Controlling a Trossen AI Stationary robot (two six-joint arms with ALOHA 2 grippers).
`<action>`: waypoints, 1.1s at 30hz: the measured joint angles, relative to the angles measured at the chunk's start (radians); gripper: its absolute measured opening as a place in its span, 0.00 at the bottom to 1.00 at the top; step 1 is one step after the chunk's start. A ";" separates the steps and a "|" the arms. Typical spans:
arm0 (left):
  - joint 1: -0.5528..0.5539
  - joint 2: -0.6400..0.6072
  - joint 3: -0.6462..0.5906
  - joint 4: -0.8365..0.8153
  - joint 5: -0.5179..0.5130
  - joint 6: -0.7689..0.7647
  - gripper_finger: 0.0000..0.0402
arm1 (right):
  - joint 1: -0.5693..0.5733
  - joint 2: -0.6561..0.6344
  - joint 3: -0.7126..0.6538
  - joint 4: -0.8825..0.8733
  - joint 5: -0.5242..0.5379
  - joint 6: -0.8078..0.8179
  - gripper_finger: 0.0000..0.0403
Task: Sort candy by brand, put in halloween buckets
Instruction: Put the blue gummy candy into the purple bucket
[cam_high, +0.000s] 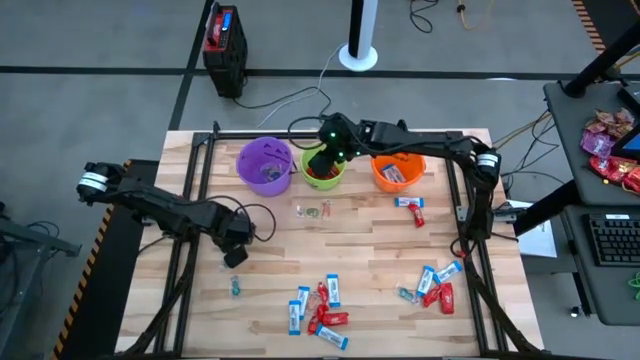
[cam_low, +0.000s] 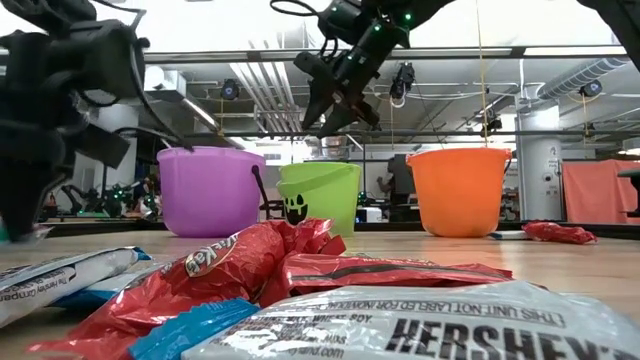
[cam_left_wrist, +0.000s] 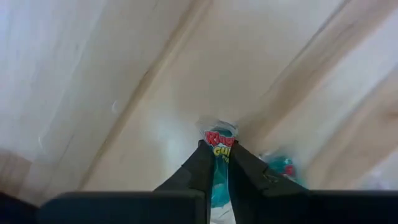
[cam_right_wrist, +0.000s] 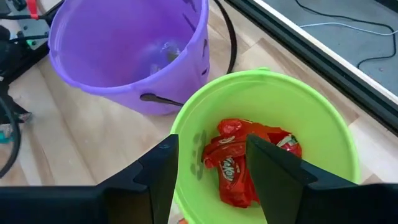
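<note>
"hershey's" is read on a silver wrapper (cam_low: 440, 335) only in the low view, while the left gripper (cam_left_wrist: 214, 163) is clenched on a teal candy (cam_left_wrist: 217, 149) at the table (cam_high: 270, 300), and the right gripper (cam_right_wrist: 211, 168) is held open above red candy (cam_right_wrist: 239, 163) in the green bucket (cam_right_wrist: 323, 130).

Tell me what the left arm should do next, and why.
Probably lift and carry toward the purple bucket. The left gripper is shut on a teal twist candy at the table, and clear-wrapped pieces already lie in that bucket.
</note>
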 joint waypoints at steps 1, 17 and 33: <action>0.000 -0.001 0.017 -0.016 -0.010 0.000 0.06 | 0.002 0.000 0.000 -0.002 -0.001 0.000 0.45; 0.316 -0.131 0.564 0.063 -0.397 0.557 0.00 | 0.014 -0.141 0.000 -0.196 -0.099 0.016 0.45; 0.906 0.128 0.521 0.081 0.026 0.861 0.00 | 0.201 -0.322 -0.058 -0.946 -0.194 0.386 0.42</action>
